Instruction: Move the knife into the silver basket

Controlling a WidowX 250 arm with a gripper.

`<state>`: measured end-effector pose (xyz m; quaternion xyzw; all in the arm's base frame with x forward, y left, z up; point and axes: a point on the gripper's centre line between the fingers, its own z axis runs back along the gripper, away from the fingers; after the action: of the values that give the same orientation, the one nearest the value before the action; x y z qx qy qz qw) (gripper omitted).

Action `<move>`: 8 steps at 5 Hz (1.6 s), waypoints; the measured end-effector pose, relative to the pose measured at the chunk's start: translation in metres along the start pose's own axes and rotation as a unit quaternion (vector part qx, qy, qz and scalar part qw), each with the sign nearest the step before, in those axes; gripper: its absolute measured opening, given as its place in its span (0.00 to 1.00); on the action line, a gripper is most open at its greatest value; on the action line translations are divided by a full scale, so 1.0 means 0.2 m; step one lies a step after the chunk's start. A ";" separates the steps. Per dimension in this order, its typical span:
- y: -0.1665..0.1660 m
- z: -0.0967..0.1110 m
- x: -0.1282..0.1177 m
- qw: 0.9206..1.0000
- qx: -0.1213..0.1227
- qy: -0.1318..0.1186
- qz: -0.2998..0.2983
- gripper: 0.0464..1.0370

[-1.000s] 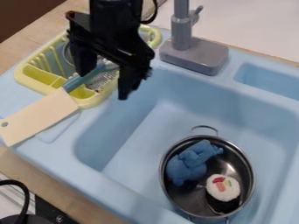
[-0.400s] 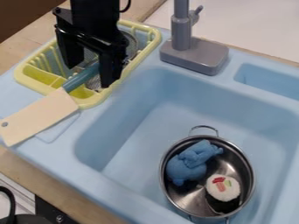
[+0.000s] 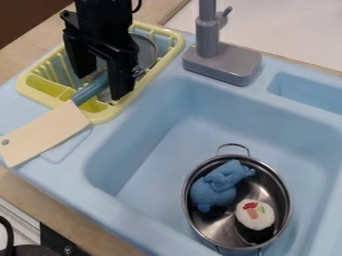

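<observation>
Over the yellow dish rack at the upper left, the black gripper stands open, one finger on each side of the knife's blue handle. The knife has a broad cream blade lying over the rack's front corner and the sink's left ledge, with its handle in the rack, partly hidden by the gripper. A silver mesh basket-like strainer sits in the rack behind the gripper. In the sink stands a silver pot holding a blue toy and a sushi-like piece.
The yellow rack surrounds the area below the gripper. A grey faucet rises at the sink's back edge, right of the rack. The light blue sink drops away to the right.
The gripper has moved left and slightly up, from beside the handle's right end to straddling the handle. Knife, rack and pot have stayed put.
</observation>
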<state>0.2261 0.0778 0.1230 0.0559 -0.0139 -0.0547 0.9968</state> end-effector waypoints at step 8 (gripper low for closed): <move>0.04 -0.04 0.02 0.999 -0.004 0.038 0.000 0.18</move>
<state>0.2310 0.0862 0.1152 0.0543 0.0246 -0.0522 0.9969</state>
